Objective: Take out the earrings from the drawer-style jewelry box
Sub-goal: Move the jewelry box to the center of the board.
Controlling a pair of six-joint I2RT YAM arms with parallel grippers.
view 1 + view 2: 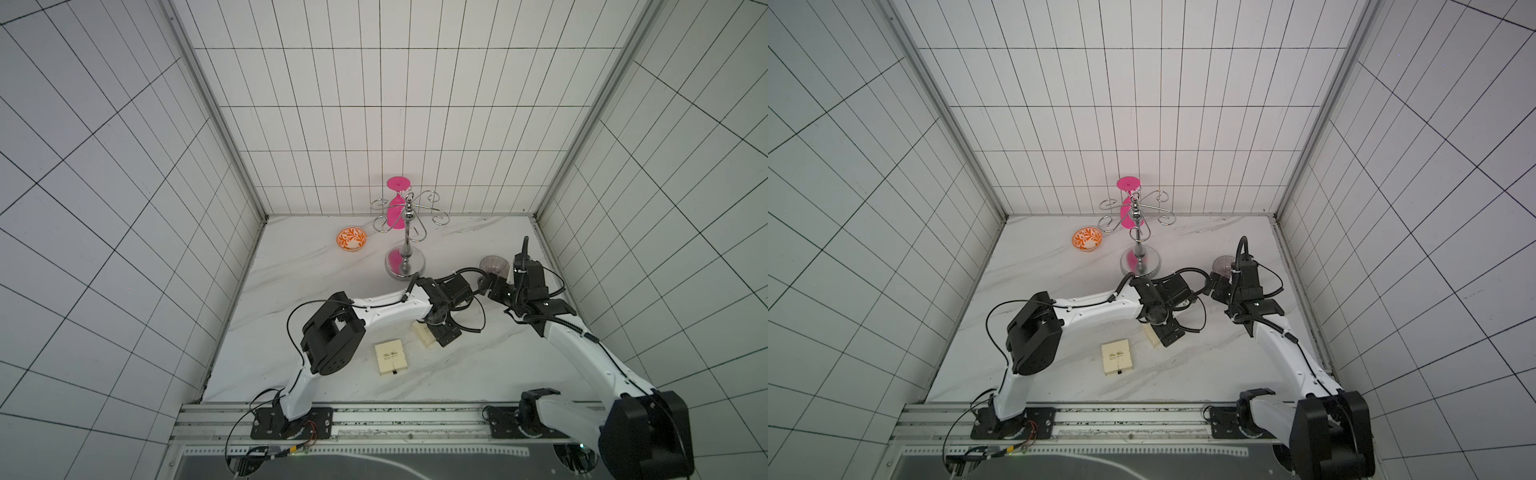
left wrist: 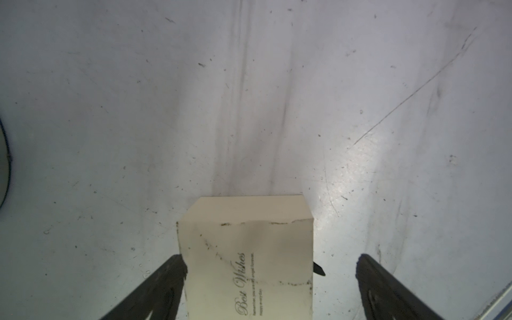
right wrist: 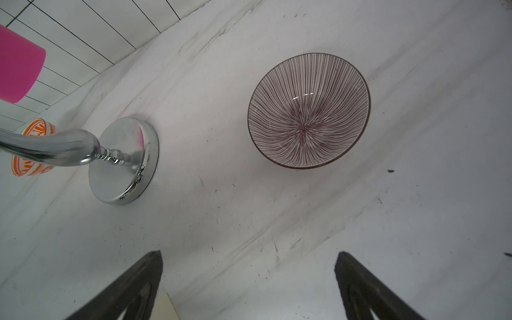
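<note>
Barely begun: left gripper (image 2: 270, 255) spread wide, straddling a cream jewelry box (image 2: 246, 238) (drawer seemingly closed); right gripper (image 3: 249, 252) likewise parted, empty; no earrings visible yet

Two cream drawer-style jewelry boxes (image 1: 390, 357) are on the counter (image 1: 311, 291) (the second box (image 2: 246, 257) is mostly covered by an arm in both top views). Each shows one black pull tab (image 1: 394, 373), so two tabs in all. There are two bowls: one orange-patterned bowl (image 1: 351, 239) and one purple-striped bowl (image 3: 309, 110). One chrome stemware rack (image 1: 405, 266) carries one pink wine glass (image 1: 395, 212). Two robot arms (image 1: 390, 307) reach over the counter.
</note>
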